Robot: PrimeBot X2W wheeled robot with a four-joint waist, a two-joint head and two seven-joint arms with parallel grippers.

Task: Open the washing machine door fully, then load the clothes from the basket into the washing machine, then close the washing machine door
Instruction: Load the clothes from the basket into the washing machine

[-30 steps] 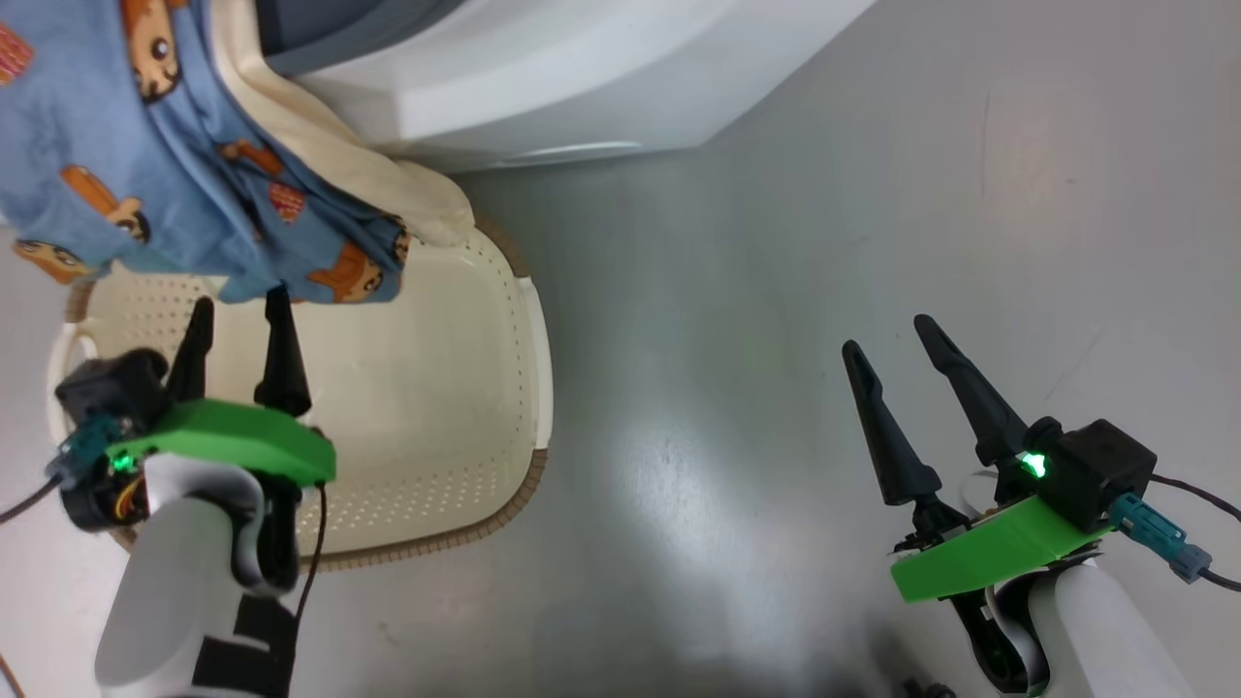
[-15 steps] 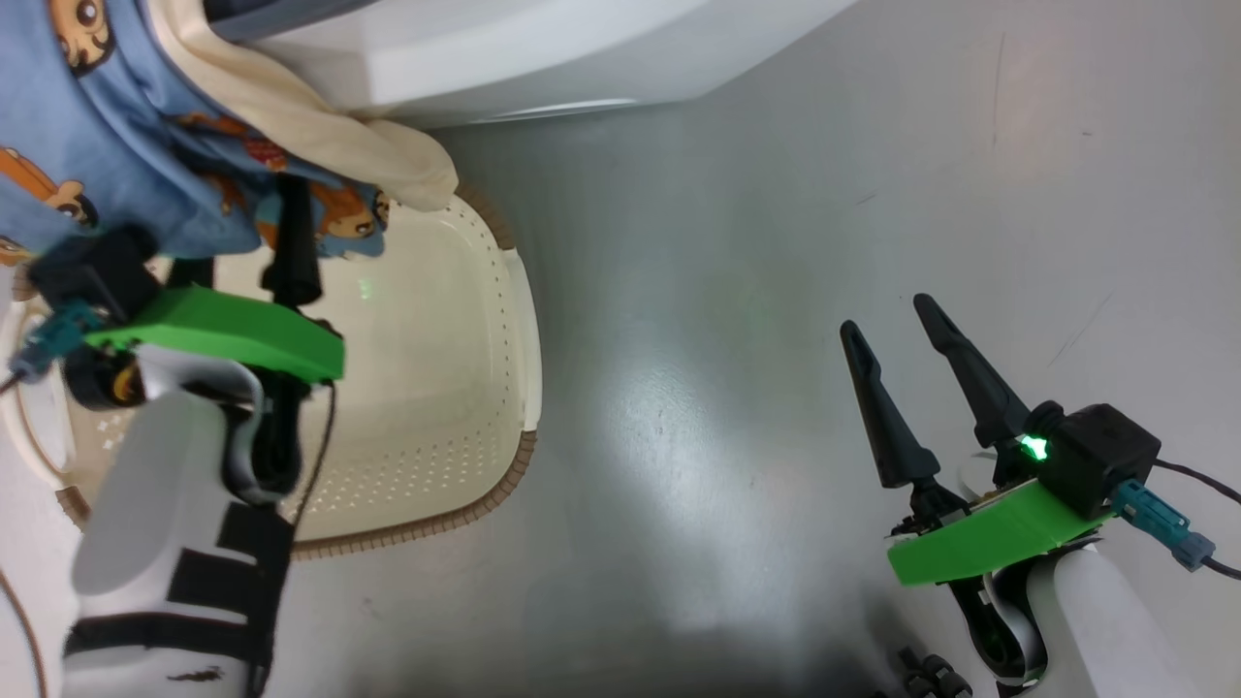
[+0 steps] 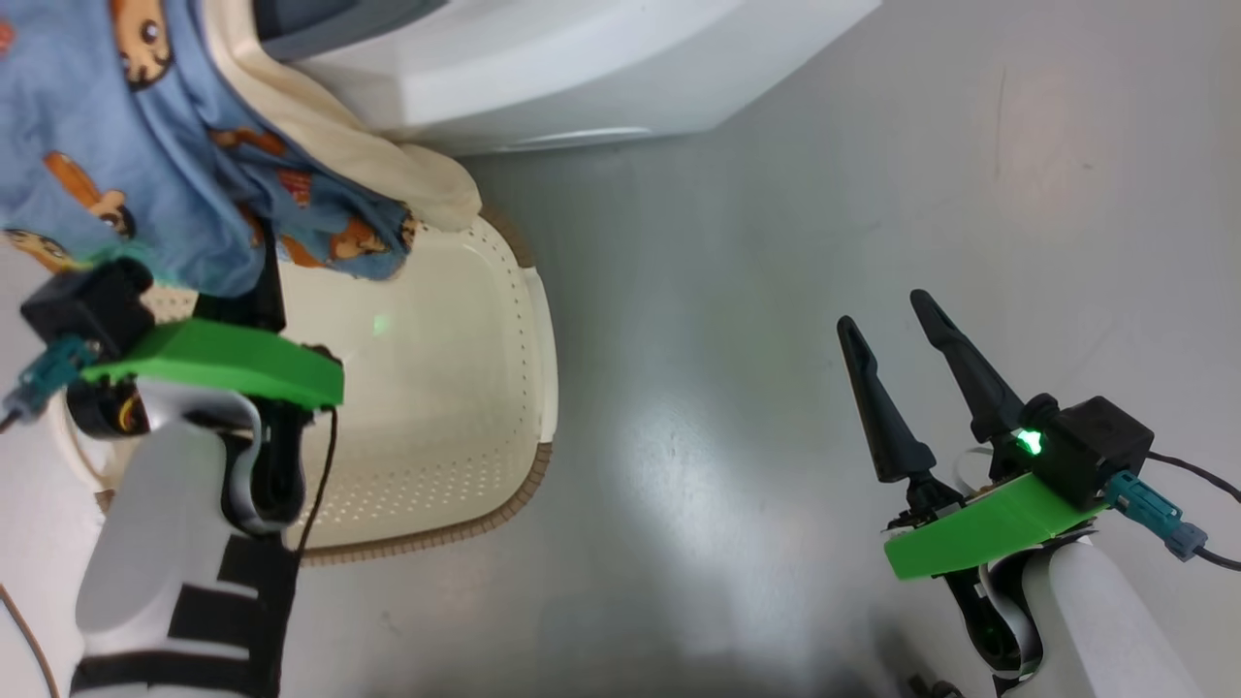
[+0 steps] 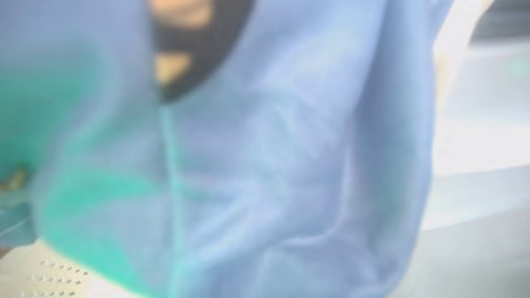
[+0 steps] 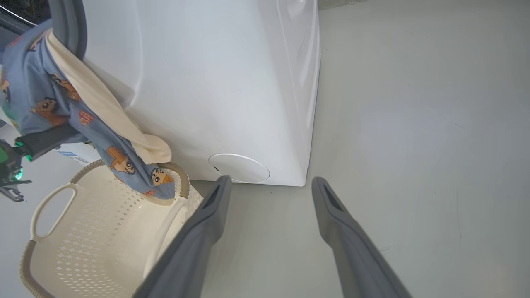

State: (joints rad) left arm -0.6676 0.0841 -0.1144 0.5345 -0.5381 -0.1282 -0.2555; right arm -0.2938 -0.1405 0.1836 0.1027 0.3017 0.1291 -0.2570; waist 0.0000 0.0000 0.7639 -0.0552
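The clothes, light-blue fabric with orange bears plus a cream piece, hang out of the washing machine mouth, over its grey ring. Their lower end reaches the far rim of the cream perforated basket, which holds nothing else. My left gripper is pushed up into the blue hem, fingertips buried in it and shut on the clothes, which press against its camera. My right gripper hovers open over bare floor to the right, nothing between its fingers. The washing machine door is out of view.
The basket stands on the grey floor against the machine's front corner. A round white service flap sits low on the machine's front. Open floor stretches to the right of the machine and basket.
My left gripper rose from above the basket into the hanging blue cloth and shut on it. The head camera shifted slightly. The right arm stayed put.
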